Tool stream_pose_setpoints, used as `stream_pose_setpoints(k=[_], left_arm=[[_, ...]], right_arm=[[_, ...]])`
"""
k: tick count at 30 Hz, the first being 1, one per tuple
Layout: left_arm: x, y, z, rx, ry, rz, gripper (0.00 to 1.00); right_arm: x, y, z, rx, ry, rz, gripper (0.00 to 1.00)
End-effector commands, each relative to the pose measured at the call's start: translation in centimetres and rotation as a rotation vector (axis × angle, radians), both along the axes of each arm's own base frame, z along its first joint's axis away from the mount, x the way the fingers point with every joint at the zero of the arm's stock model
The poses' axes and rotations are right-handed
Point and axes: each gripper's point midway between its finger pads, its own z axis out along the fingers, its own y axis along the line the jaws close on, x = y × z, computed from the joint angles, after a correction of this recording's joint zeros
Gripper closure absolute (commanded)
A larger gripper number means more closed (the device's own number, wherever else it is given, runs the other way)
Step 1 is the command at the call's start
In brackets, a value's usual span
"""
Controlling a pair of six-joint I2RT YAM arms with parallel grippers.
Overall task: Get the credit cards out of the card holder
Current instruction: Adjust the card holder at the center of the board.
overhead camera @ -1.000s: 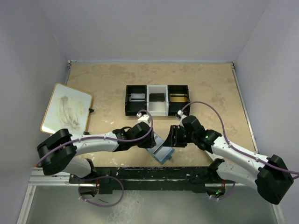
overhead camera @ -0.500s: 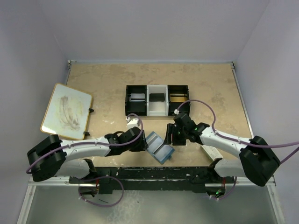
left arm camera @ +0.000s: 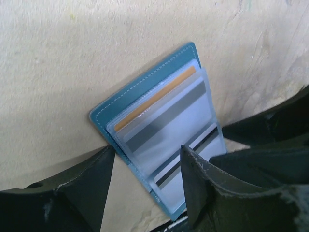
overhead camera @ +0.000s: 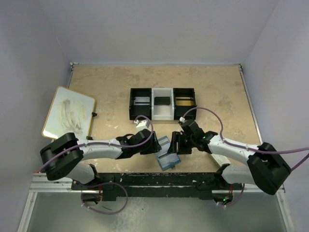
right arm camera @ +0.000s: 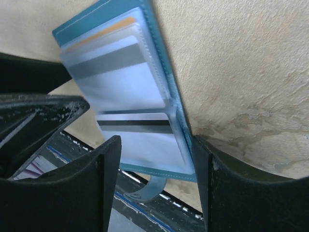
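The card holder (overhead camera: 168,157) lies open near the table's front edge, a blue wallet with clear pockets (left arm camera: 126,102) (right arm camera: 96,19). The credit cards sit inside it: a gold-yellow one (left arm camera: 154,99) (right arm camera: 104,31) at the back, and pale grey-white ones with dark stripes (left arm camera: 169,128) (right arm camera: 128,79) in front. My left gripper (overhead camera: 155,146) (left arm camera: 147,151) is open over the wallet's left side, one finger beside its edge and the other above the pockets. My right gripper (overhead camera: 174,144) (right arm camera: 154,142) is open astride the half with the snap tab (right arm camera: 149,189).
A black-and-white compartment tray (overhead camera: 162,103) stands at mid-table behind the arms. A white board with a wooden frame (overhead camera: 68,115) lies at the far left. The black rail of the table's front edge (overhead camera: 154,180) runs just below the wallet.
Both grippers' jaws have widened. My left gripper drew back to the left, then returned to the wallet. The wallet now lies spread open between the two grippers.
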Motion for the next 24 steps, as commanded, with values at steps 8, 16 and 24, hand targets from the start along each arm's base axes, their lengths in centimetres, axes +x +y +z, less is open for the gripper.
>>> stream_pose_setpoints(k=[8,16,24], left_arm=[[7.0,-4.6,2.0,-0.055,-0.077,-0.093,0.46],[7.7,-9.4,1.4,-0.106,-0.037,-0.348,0.49],[9.4,-5.4,4.7,0.076,-0.160,-0.268,0.49]], right_arm=[[-2.2,1.6,1.1,0.230,0.054,-0.044,0.39],[-1.7,3.3,2.0,0.300,0.027,0.028,0.41],[0.1,2.4,3.8,0.248,-0.071,-0.031,0.45]])
